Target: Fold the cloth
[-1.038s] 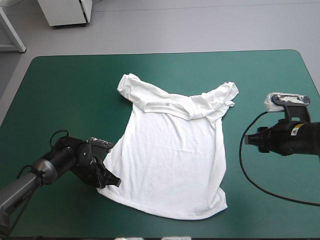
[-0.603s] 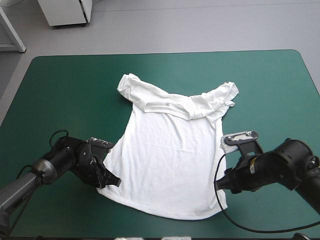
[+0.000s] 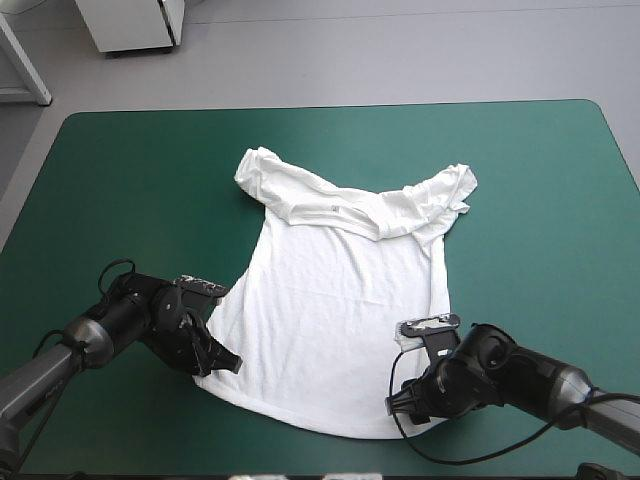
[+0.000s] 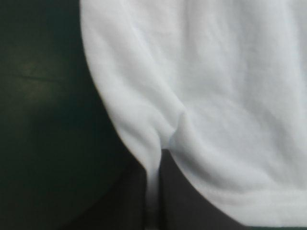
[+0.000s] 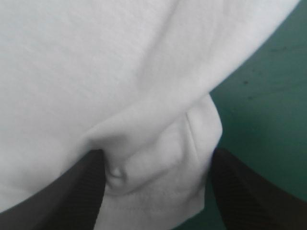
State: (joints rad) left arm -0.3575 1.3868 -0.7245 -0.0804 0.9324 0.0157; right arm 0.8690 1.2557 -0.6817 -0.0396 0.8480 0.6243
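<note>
— Only the right gripper (image 3: 405, 405) has moved since the earlier frame: it came in from the right side of the table (image 3: 120, 180) and now sits low at the near right corner of the T-shirt (image 3: 345, 300). The left gripper (image 3: 215, 362) is where it was, at the near left corner.

— And the T-shirt itself?

— Spread flat in the middle of the table, collar toward the far edge, both sleeves bunched up.

— Left wrist view?

— Its black fingers are pressed together in a point, with a thin fold of hem pinched between them. White cloth fans out ahead.

— Right wrist view?

— Those fingers (image 5: 72, 196) stand spread, and a rumpled corner of the hem lies between them, not yet clamped. Bare table shows just beside it.

— What could go wrong?

— I'd judge the right side the bigger risk. That corner is puckered, so closing may catch only one layer, which could slip out on the lift. The left pinch looks thin too. Uneven holds would drag the T-shirt askew, and the fold would land crooked.
</note>
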